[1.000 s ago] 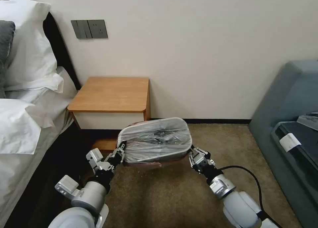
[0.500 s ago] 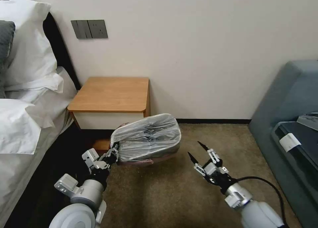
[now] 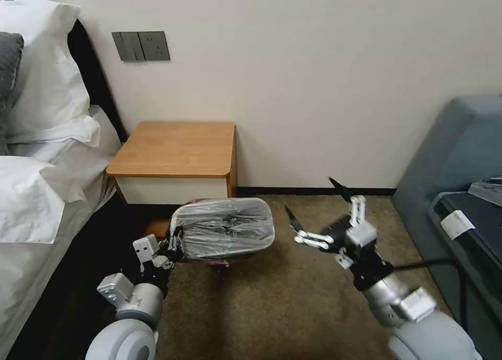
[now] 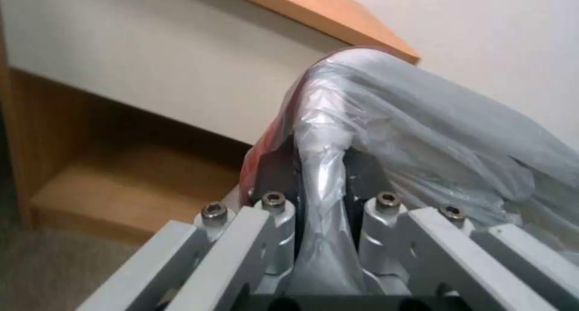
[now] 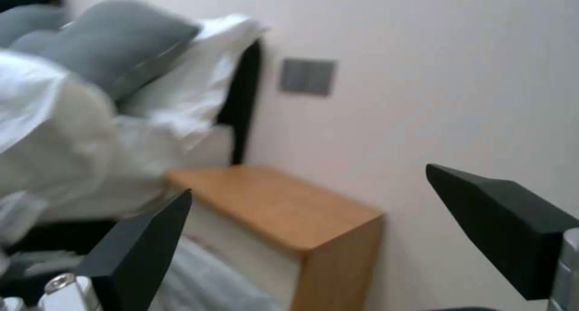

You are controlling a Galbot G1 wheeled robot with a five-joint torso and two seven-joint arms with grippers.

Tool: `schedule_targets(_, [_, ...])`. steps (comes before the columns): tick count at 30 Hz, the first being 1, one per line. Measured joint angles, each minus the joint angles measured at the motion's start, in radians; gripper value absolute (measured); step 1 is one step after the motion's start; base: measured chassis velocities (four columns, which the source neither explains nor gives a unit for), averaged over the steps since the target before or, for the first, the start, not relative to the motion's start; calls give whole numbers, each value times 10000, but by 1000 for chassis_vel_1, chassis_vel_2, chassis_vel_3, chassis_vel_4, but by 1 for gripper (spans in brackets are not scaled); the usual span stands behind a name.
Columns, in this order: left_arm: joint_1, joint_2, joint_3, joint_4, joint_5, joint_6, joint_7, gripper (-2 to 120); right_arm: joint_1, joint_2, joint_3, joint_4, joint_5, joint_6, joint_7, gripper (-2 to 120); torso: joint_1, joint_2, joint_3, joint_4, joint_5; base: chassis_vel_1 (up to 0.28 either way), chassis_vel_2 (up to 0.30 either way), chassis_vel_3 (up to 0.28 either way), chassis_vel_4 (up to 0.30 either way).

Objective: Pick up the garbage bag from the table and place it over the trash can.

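The left gripper (image 3: 175, 243), lower left of the frame, pinches the garbage bag (image 3: 225, 228) over the trash can (image 3: 222, 256); the right gripper (image 3: 314, 211) hangs spread at centre-right. Tugging could tip the bin or peel the liner.

A plain cream wall (image 3: 324, 78) carries a grey switch-and-socket panel (image 3: 141, 46), with a dark skirting board (image 3: 314, 191) along its foot. Brown carpet (image 3: 272, 308) covers the floor. A bed (image 3: 36, 203) with white pillows (image 3: 42, 88) and a black headboard (image 3: 97, 83) stands left; a grey-blue sofa (image 3: 460, 156) stands right.
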Motion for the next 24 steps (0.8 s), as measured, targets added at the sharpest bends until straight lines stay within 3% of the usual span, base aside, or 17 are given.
schedule_targets(1, [-7,-7,153,92,374,-52,117,8,418,-526,-227,-55,224,-306,-254,96,0,0,0,-6,-1,0,0,0,0])
schedule_targets(2, [-7,-7,153,92,374,-52,117,8,418,-526,-227,-55,224,-306,-254,96,0,0,0,-6,-1,0,0,0,0])
schedule_targets(5, [99,-181,484,351,1369,-353,396,8,1799,-1578,-978,-210,822,-1272,-833,82,0,0,0,-5,-1,0,0,0,0])
schedule_targets(8, [146,-296,683,415,1695,-454,436,8,2848,-2012,-1822,-380,1332,-1906,-968,72,0,0,0,-3,-2,0,0,0,0])
schedule_targets(9, [146,-296,683,415,1695,-454,436,8,2848,-2012,-1822,-380,1332,-1906,-968,72,0,0,0,-3,-2,0,0,0,0])
schedule_targets(15, [-47,-356,752,863,2727,-1019,662,8,4559,-1896,-4059,-1276,2186,-3134,-581,46,0,0,1,-5,-1,0,0,0,0])
schedule_targets(24, [-243,-354,743,1016,2814,-1028,618,7,6812,-1344,-6202,-3046,1887,-3856,-1135,15,0,0,1,-5,-4,0,0,0,0])
